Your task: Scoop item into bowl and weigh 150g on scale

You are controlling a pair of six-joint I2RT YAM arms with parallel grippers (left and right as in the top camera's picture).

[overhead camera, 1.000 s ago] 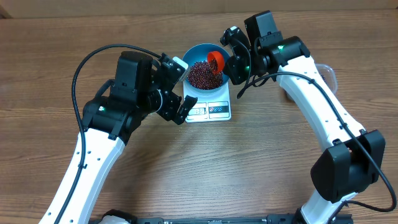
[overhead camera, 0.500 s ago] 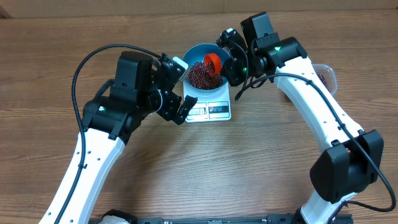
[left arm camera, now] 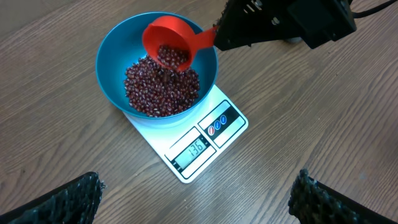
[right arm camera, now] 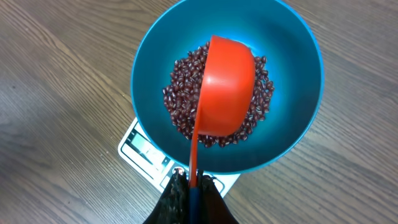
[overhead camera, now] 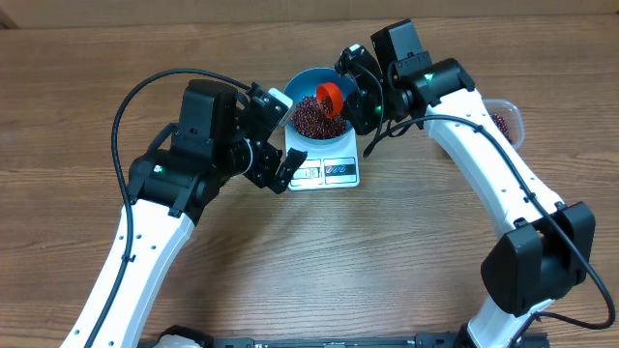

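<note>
scoop (overhead camera: 330, 97) nudged further over bowl (overhead camera: 304, 82), right end effector (right arm camera: 191, 186) clamped on its handle, beans (left arm camera: 163, 93) beneath, left end effector (overhead camera: 279, 137) wide

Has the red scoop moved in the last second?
Yes, slightly: the red scoop has shifted further in over the blue bowl, toward its middle; the scale has stayed put.

Left wrist cam: blue bowl (left arm camera: 109, 46) sits on the white scale (left arm camera: 151, 135), on the wood tabletop (left arm camera: 311, 124). Beans (left arm camera: 155, 93) heaped in the bowl. Red scoop (left arm camera: 163, 32) tilted over the bowl, beans in its mouth, handle clamped in the right tool (left arm camera: 219, 38). Scale display (left arm camera: 196, 149) lit, three digits. Left tool (left arm camera: 198, 193) fingers spread wide at the bottom corners, holding nothing.
</note>
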